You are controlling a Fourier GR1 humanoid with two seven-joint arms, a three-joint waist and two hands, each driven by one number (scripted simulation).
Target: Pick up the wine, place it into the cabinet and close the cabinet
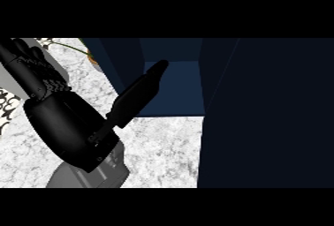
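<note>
My left hand (65,128) fills the left of the head view, close to the camera, with its fingers (32,66) straight and pointing up. Its thumb (140,92) stretches out toward the open front of the dark blue cabinet (176,88). The hand holds nothing that I can see. A broad dark panel, seemingly the cabinet's door (267,114), covers the right side of the view. No wine bottle shows anywhere; the cabinet's inside is too dark to tell what it holds. My right hand is out of view.
The white marble counter (163,150) runs under the hand and up to the cabinet. A small orange and green thing (91,55) lies at the back left. A black-and-white patterned object (6,106) shows at the left edge.
</note>
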